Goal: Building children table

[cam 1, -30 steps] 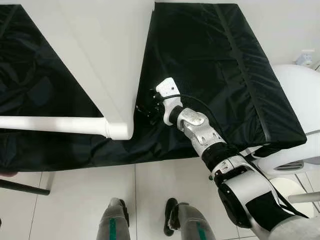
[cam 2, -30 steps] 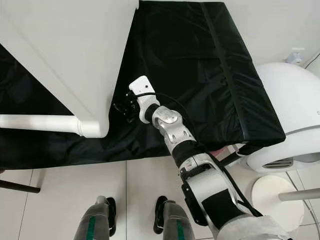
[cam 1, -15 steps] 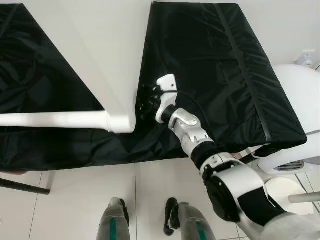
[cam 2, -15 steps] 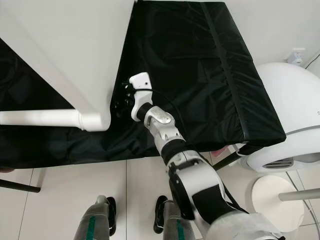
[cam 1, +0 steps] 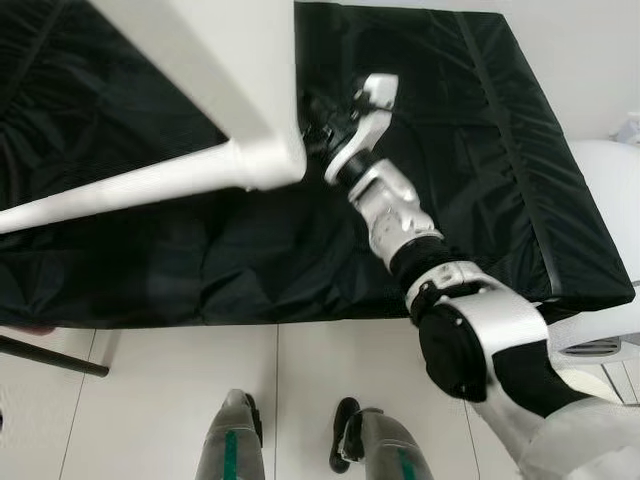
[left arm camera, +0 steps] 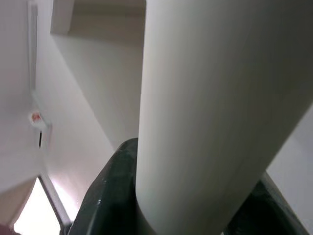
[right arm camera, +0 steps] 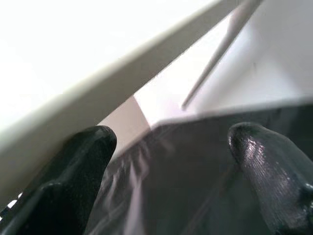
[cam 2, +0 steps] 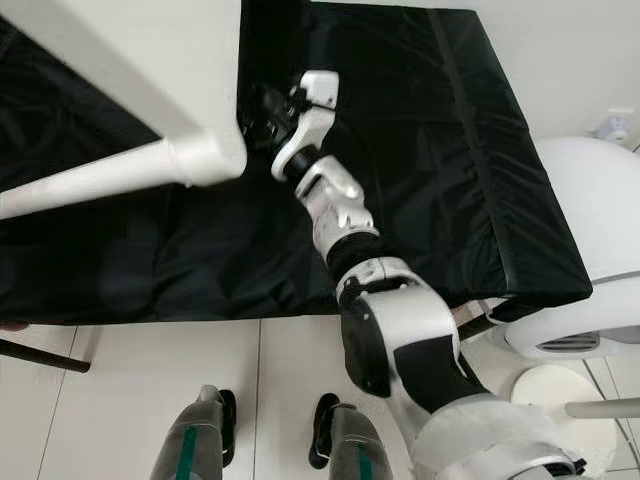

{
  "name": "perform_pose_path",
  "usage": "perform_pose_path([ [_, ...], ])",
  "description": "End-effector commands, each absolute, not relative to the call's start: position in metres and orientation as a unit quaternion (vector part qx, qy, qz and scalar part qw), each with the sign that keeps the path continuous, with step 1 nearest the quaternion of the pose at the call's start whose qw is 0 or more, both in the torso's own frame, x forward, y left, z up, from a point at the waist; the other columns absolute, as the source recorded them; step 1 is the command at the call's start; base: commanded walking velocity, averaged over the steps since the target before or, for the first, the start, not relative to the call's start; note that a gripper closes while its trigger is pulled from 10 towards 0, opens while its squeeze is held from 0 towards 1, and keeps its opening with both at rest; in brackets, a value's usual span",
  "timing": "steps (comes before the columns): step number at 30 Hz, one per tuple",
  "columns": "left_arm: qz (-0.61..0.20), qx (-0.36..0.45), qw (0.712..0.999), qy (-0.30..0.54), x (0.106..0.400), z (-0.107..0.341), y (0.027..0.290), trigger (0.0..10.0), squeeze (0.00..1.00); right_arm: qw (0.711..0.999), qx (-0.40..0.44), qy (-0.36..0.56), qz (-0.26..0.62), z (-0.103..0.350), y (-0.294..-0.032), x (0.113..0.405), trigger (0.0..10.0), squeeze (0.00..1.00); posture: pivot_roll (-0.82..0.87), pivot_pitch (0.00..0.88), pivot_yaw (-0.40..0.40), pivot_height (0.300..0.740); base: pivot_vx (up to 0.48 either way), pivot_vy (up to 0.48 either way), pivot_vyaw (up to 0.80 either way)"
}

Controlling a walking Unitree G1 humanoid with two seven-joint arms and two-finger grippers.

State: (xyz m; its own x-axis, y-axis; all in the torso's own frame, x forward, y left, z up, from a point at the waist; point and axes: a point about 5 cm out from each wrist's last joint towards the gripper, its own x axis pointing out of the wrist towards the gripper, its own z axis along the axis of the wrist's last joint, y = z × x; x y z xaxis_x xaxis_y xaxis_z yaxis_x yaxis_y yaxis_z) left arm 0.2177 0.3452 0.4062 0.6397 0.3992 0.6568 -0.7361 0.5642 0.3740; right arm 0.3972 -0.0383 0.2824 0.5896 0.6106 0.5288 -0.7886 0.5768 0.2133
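White children's table top [cam 1: 215, 60] tilted up over black padded mattress [cam 1: 480, 150], white round leg [cam 1: 120, 190] jutting from its corner. Left tool [left arm camera: 186, 215] clamped round leg. Right tool [right arm camera: 171, 166] spread wide at top's edge, probably touching. Step: turning table; next needs firmer edge support.
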Motion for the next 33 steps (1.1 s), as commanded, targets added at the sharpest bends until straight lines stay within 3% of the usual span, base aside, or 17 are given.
perform_pose_path([
  [1,0.144,0.259,0.941,-0.165,0.273,0.352,0.319,10.0,0.0,0.8,0.215,-0.324,0.456,0.356,-0.02,0.381,10.0,0.0,0.23,0.117,-0.065,0.74,0.0,0.0,0.0],
  [5,0.084,0.208,0.958,-0.177,0.284,0.356,0.308,10.0,0.0,0.788,0.205,-0.348,0.464,0.382,-0.019,0.378,10.0,0.0,0.22,0.104,-0.066,0.74,0.0,0.0,0.0],
  [19,-0.031,0.152,0.974,-0.164,0.293,0.348,0.29,10.0,0.0,0.768,0.21,-0.371,0.478,0.404,-0.016,0.372,10.0,0.0,0.22,0.108,-0.065,0.74,0.0,0.0,0.0],
  [24,-0.061,0.131,0.98,-0.139,0.292,0.332,0.284,10.0,0.0,0.775,0.201,-0.37,0.472,0.403,-0.018,0.374,10.0,0.0,0.21,0.116,-0.058,0.74,0.0,0.0,0.0],
  [29,-0.009,0.144,0.986,-0.081,0.295,0.302,0.297,10.0,0.0,0.807,0.183,-0.341,0.445,0.387,-0.029,0.384,10.0,0.0,0.2,0.126,-0.056,0.74,0.0,0.0,0.0],
  [30,-0.01,0.145,0.986,-0.075,0.294,0.296,0.296,10.0,0.49,0.82,0.178,-0.33,0.432,0.379,-0.033,0.387,10.0,0.0,0.2,0.129,-0.058,0.74,0.0,0.0,0.0],
  [31,-0.01,0.145,0.986,-0.075,0.294,0.296,0.296,10.0,0.49,0.82,0.178,-0.33,0.432,0.379,-0.033,0.387,10.0,0.0,0.2,0.129,-0.058,0.74,0.0,0.0,0.0],
  [32,-0.008,0.137,0.988,-0.063,0.293,0.287,0.297,10.0,1.0,0.838,0.166,-0.318,0.411,0.365,-0.041,0.392,10.0,0.0,0.2,0.131,-0.065,0.74,0.0,0.0,0.0],
  [33,-0.008,0.137,0.988,-0.063,0.293,0.287,0.297,10.0,1.0,0.838,0.166,-0.318,0.411,0.365,-0.041,0.392,10.0,0.0,0.2,0.131,-0.065,0.74,0.0,0.0,0.0],
])
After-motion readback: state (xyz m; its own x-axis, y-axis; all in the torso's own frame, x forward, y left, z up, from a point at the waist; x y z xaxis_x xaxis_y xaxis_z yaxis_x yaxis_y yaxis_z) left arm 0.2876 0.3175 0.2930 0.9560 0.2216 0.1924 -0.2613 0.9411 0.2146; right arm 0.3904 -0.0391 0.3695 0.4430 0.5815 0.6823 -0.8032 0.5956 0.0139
